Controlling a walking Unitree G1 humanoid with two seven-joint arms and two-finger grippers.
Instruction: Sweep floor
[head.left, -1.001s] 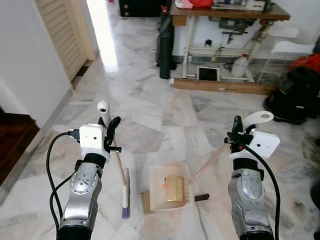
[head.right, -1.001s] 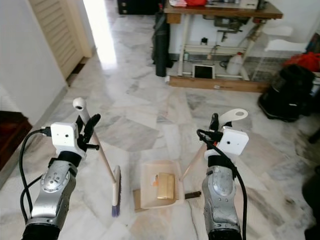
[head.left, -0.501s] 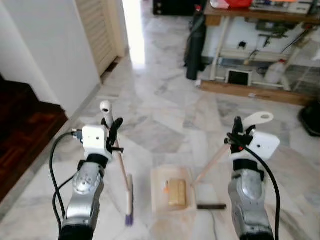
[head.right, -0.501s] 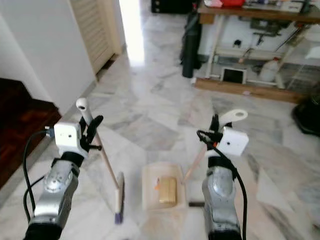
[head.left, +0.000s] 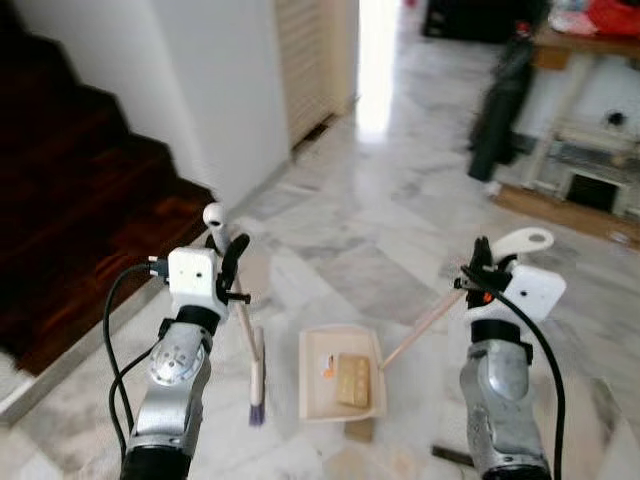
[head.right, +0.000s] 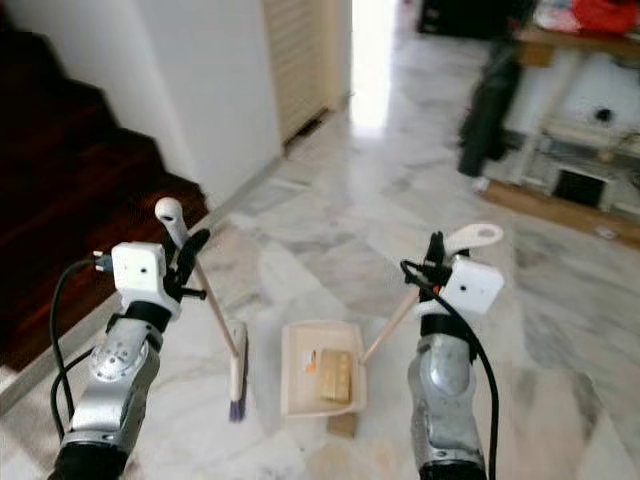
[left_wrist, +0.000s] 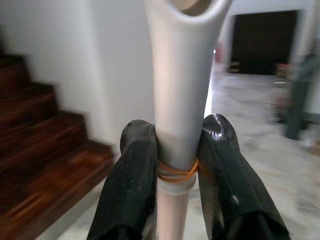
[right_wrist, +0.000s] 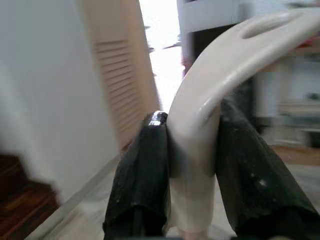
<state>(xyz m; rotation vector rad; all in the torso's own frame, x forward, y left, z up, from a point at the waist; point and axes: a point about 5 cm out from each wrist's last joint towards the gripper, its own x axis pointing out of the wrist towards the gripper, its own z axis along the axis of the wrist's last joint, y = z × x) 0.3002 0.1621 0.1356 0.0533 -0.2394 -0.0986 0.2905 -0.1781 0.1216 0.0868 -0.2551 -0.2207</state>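
Observation:
My left gripper (head.left: 226, 262) is shut on the white handle of a small broom (head.left: 243, 320), whose purple-bristled head (head.left: 257, 378) rests on the marble floor. In the left wrist view both black fingers (left_wrist: 134, 170) clamp the broom handle (left_wrist: 179, 100), with an orange rubber band between them. My right gripper (head.left: 482, 262) is shut on the cream dustpan handle (head.left: 520, 240); its stick slants down to the cream dustpan (head.left: 340, 372) on the floor between my arms. A tan block (head.left: 351, 378) lies in the pan. The right wrist view shows the fingers (right_wrist: 145, 165) pinching that dustpan handle (right_wrist: 210, 95).
Dark wooden stairs (head.left: 70, 220) rise on the left behind a white wall corner (head.left: 225, 90). A louvred door (head.left: 305, 50) and a bright doorway lie ahead. A black bag (head.left: 500, 100) and a cluttered table (head.left: 590, 110) stand at the back right. Another tan piece (head.left: 358, 430) lies by the pan's near edge.
The whole view has swung left: the stairs now fill the left side and the table has slid to the right edge. Broom and dustpan stay held in the same pose.

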